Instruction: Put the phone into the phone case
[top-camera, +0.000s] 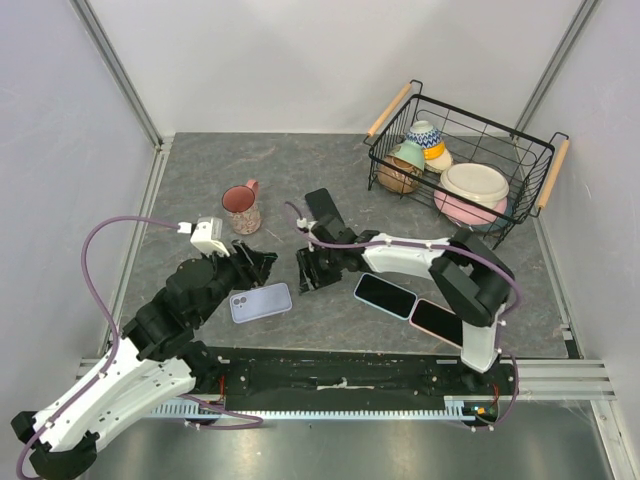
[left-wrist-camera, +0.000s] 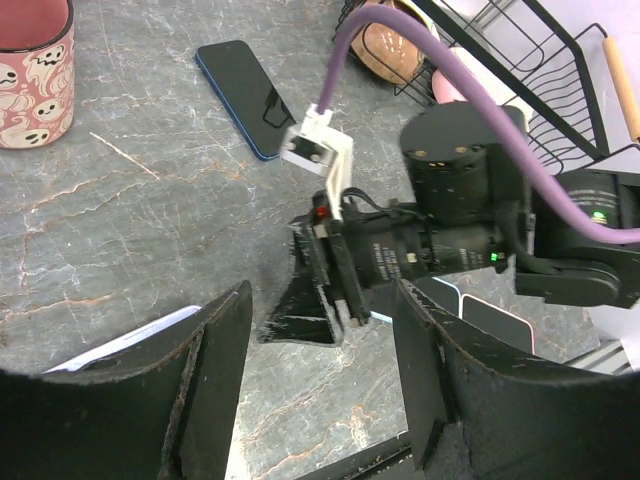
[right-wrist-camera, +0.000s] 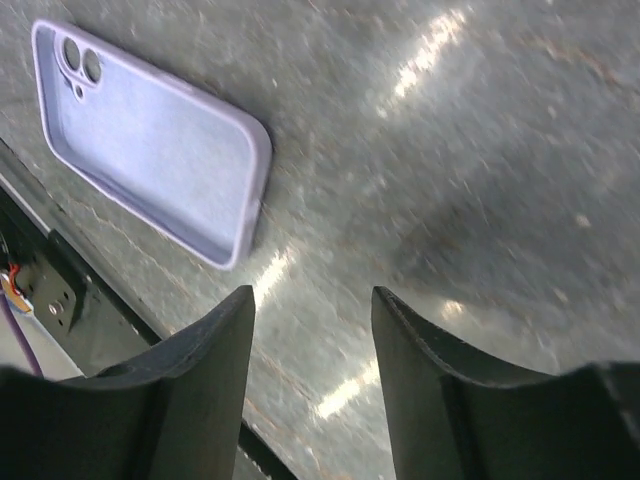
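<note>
Nearest, two phones (top-camera: 384, 294) are laid screen-up on the worktop (top-camera: 200, 180) at the right, and the lilac phone case (top-camera: 260, 301) is laid flat at the left. Just beyond the case, the left tool (top-camera: 262, 265) and right tool (top-camera: 308, 272) are held facing each other, each spread with nothing gripped. Farther back, a third phone (top-camera: 322, 208) is seen beside a mug (top-camera: 241, 208), then a basket (top-camera: 470, 165).

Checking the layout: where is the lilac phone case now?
In the top view the lilac phone case lies flat, open side up, left of centre, just on the near side of the left gripper.
</note>
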